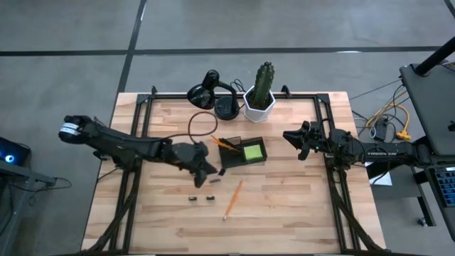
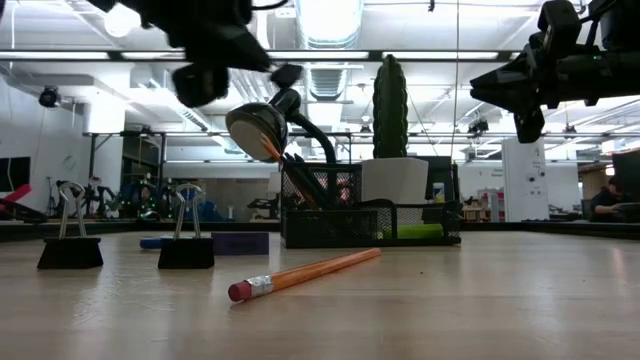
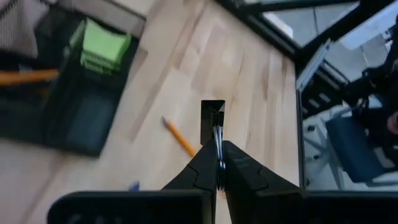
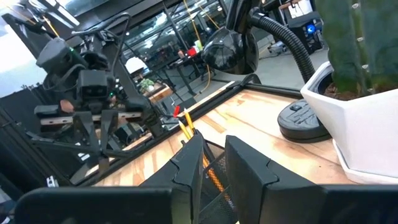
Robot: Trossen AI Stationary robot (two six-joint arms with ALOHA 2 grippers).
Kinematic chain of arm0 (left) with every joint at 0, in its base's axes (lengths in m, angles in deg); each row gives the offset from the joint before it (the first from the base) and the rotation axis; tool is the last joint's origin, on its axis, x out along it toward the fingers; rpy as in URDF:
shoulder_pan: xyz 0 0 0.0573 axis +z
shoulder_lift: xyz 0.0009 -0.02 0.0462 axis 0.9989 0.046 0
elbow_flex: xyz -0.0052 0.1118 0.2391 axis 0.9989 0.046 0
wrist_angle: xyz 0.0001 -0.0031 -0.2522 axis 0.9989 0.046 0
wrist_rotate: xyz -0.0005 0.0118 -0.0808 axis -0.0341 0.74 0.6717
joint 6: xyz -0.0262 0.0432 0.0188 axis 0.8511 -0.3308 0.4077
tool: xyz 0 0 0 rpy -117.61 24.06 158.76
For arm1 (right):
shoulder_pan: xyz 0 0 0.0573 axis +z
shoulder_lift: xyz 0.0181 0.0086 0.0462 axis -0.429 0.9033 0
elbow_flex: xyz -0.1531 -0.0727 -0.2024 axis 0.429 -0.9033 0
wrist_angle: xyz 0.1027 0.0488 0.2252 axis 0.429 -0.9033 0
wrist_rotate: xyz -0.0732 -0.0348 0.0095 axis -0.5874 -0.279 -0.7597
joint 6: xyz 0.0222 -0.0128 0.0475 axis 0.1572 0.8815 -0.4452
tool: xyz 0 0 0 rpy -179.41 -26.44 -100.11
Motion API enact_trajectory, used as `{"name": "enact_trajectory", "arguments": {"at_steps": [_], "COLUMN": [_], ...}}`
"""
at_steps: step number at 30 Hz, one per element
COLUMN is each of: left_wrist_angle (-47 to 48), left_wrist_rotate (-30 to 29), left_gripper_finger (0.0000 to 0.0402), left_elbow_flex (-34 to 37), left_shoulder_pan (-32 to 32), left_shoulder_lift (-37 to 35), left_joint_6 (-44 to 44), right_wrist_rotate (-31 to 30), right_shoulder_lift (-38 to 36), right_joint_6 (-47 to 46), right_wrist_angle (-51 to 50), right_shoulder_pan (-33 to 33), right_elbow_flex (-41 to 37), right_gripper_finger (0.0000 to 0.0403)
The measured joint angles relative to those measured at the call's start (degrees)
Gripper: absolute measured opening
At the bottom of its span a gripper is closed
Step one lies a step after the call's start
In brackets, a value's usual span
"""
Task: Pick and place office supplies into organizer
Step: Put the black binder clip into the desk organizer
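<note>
Now the left claw (image 3: 217, 163) is clamped on a small black binder clip (image 3: 212, 119), raised above the table just beside the organizer (image 1: 242, 154). It should carry the clip over an open compartment, clear of the green sticky pad (image 1: 252, 151), before letting go. Well across the table, the right claw (image 1: 297, 140) waits, slightly parted and empty.

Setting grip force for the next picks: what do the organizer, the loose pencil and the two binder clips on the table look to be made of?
Organizer: black wire mesh, probably metal; the lattice walls show light through. Loose pencil: orange-painted wood by the look, with a metal band and pink eraser. Binder clips: matte black bodies with shiny wire handles, likely steel.
</note>
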State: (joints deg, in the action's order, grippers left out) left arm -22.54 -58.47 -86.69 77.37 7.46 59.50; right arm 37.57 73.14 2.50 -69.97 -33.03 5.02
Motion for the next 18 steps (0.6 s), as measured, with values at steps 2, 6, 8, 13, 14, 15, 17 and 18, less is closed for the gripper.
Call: {"name": "enact_trajectory", "arguments": {"at_steps": [2, 6, 8, 13, 14, 15, 17, 18], "left_wrist_angle": [-3.45, -4.53, -2.81, 5.07, 7.40, 9.95, 14.83, 16.66], "left_wrist_rotate": [0.54, 3.35, 4.70, 6.09, 6.11, 6.10, 6.08, 5.98], "left_gripper_finger": [0.0000, 0.0000, 0.0000, 0.0000, 0.0000, 0.0000, 0.0000, 0.0000], "left_elbow_flex": [-0.98, -5.11, -7.69, -15.52, -17.20, -18.73, -21.94, -23.39], "left_shoulder_pan": [1.50, 4.38, 5.53, 7.62, 7.88, 8.15, 8.52, 8.64], "left_shoulder_lift": [1.94, 6.15, 8.49, 14.19, 15.28, 16.30, 18.31, 19.15], "left_joint_6": [-1.75, -5.78, -7.44, -11.41, -12.21, -13.12, -14.87, -15.64], "right_wrist_rotate": [-0.06, -1.32, -1.39, -1.46, -1.45, -1.46, -1.45, -1.45], "right_shoulder_lift": [-0.02, 0.01, -0.02, -0.02, 0.00, 0.00, 0.13, 0.24], "right_joint_6": [-0.02, -0.02, -0.02, -0.02, -0.02, -0.01, -0.02, -0.02], "right_wrist_angle": [0.00, -0.01, 0.00, -0.02, -0.04, -0.04, -0.04, -0.02], "right_shoulder_pan": [0.01, 0.01, 0.01, 0.01, 0.01, 0.01, 0.01, 0.01], "right_elbow_flex": [0.00, 0.00, 0.00, 0.00, 0.00, 0.00, 0.00, 0.00], "right_gripper_finger": [0.0059, 0.0059, 0.0059, 0.0059, 0.0059, 0.0059, 0.0059, 0.0059]}}
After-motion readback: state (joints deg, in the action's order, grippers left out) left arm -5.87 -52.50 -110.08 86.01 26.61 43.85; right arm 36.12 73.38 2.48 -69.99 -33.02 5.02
